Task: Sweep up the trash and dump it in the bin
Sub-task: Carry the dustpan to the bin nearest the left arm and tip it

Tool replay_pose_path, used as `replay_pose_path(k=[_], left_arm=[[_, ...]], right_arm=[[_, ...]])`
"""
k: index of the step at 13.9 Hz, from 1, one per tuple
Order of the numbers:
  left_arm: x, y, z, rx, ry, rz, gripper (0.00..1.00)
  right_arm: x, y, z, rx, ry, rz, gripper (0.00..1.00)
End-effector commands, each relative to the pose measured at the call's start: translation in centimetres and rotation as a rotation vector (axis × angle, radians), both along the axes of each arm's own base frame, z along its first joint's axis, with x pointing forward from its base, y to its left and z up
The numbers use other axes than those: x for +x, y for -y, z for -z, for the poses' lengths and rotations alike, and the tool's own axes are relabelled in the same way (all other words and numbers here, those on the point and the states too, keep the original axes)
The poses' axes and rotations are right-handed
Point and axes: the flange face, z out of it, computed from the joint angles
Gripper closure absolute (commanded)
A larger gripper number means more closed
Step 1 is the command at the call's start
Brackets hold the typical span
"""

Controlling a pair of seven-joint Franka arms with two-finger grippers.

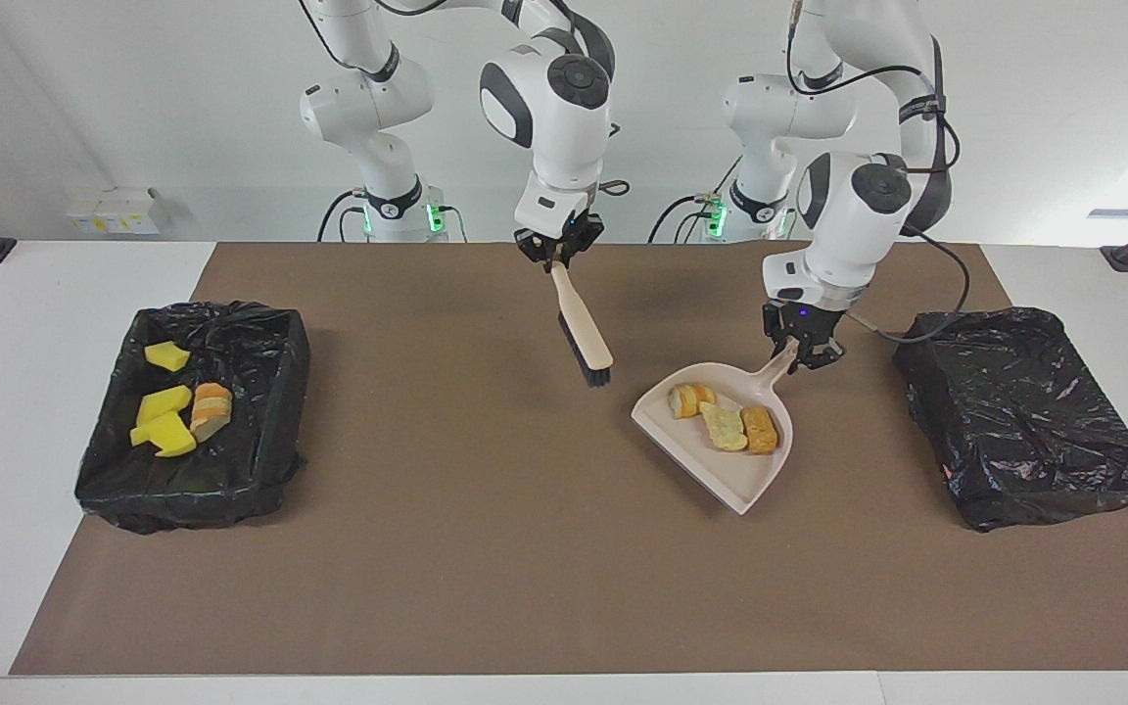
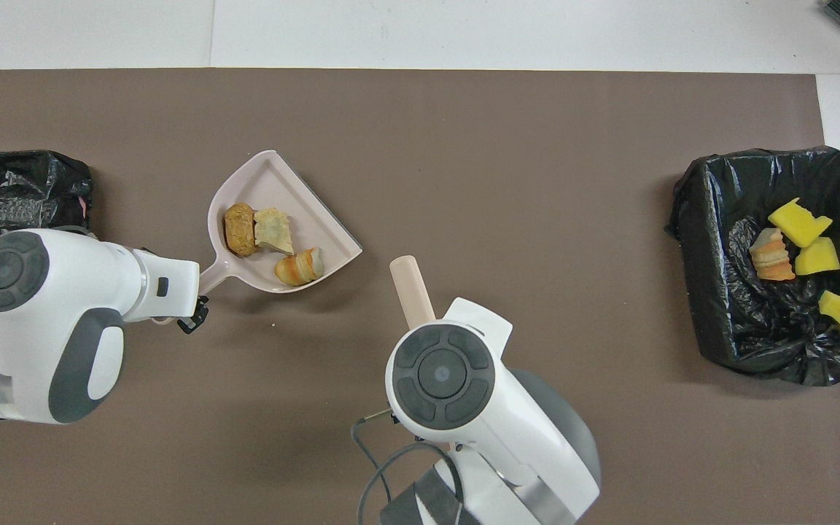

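Holding the beige plastic dustpan (image 1: 732,460) level by its handle, our left gripper (image 1: 803,354) is clamped there so three trash scraps (image 1: 724,424) are staying inside; our right gripper (image 1: 554,251), clamped on the beige black-bristled brush (image 1: 584,333), is keeping it clear above the brown mat (image 1: 486,548).

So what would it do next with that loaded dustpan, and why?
Probably carry it over a bin and tip it. The left gripper holds the dustpan by its handle, three scraps lie inside, and the right gripper holds the brush clear.
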Motion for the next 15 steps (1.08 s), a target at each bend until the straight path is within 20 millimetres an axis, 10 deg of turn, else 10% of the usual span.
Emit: replay_pose_path(k=[1, 7, 13, 14, 15], left_arm=[[0.9, -3.9, -4.2, -0.023, -0.046, -0.089, 1.0], [2.5, -15.8, -10.0, -0.038, -0.047, -0.29, 1.0], [0.7, -31.2, -12.8, -0.048, -0.045, -0.383, 1.0], [0.0, -34.1, -13.7, -0.03, -0.051, -0.38, 1.0], [-1.3, -37.2, -14.3, 0.031, -0.069, -0.335, 1.0]], right_arm=[[-3.9, -1.5, 1.9, 0.052, 0.009, 0.122, 1.0], [-9.6, -10.3, 8.8, 0.052, 0.016, 0.294, 1.0], [-9.8, -11.4, 10.5, 0.067, 0.023, 0.293, 0.88], [-9.7, -11.3, 10.7, 0.066, 0.023, 0.287, 0.63], [-9.3, -11.4, 10.4, 0.054, 0.021, 0.258, 0.12]])
